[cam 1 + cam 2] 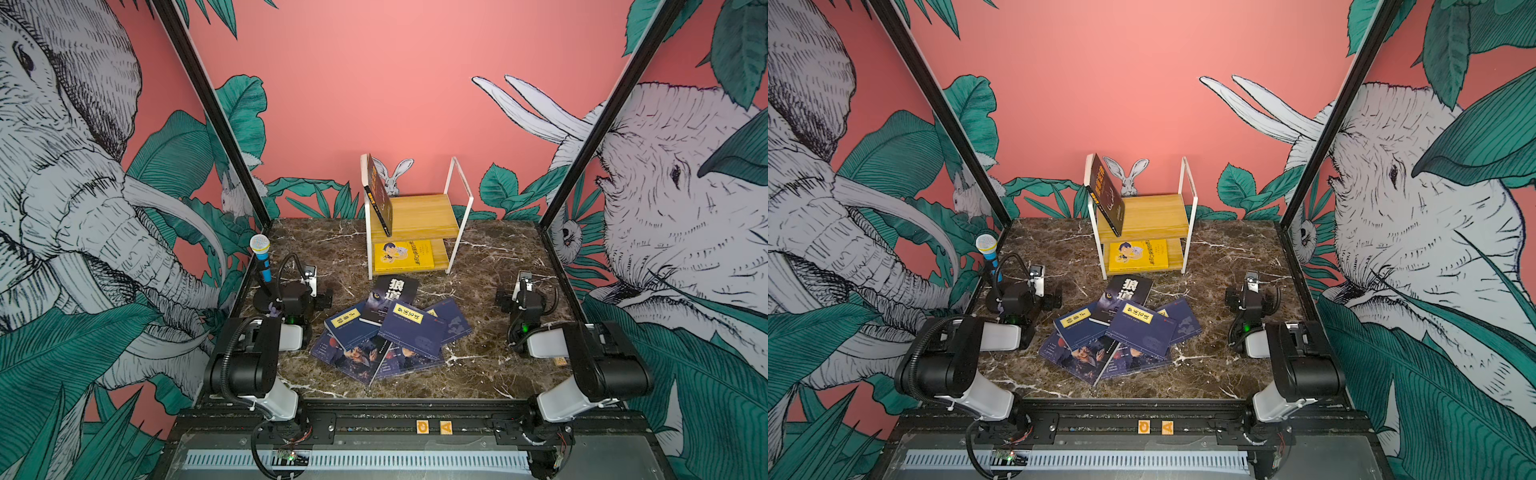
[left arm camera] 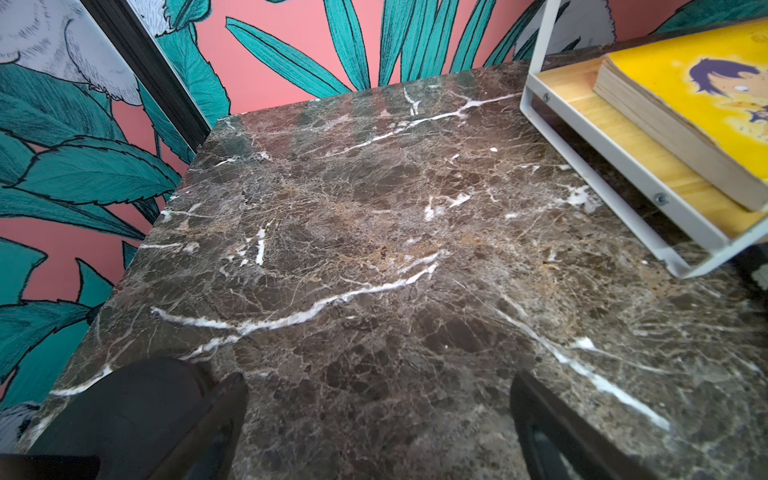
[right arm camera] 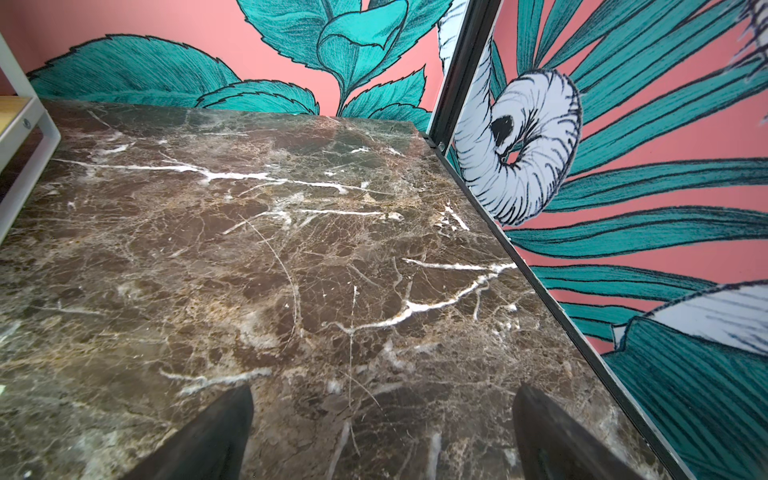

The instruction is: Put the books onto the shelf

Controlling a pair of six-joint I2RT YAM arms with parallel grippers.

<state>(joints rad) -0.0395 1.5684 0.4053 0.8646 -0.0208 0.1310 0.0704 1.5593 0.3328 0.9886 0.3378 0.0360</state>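
Observation:
Several thin books [image 1: 392, 332] [image 1: 1121, 332] lie in an overlapping pile on the middle of the marble table. The black wolf-eye one [image 1: 392, 296] is at the far end; navy ones with yellow labels rest on portrait covers. Behind the pile stands the two-tier wooden shelf [image 1: 419, 216] [image 1: 1152, 212] in its white frame. My left gripper [image 1: 311, 280] [image 2: 378, 378] hovers open left of the pile over bare marble. Right of the pile, my right gripper [image 1: 523, 284] [image 3: 382, 392] is open too, with nothing between its fingers. A corner of the shelf [image 2: 602, 174] [image 3: 25, 137] shows in both wrist views.
A yellow cartoon-cover book [image 1: 402, 256] [image 2: 685, 104] lies on the lower tier. A dark brown book [image 1: 379, 195] leans against the upper tier's left frame. A toy microphone [image 1: 261, 257] stands at the table's left edge. Printed walls close in three sides.

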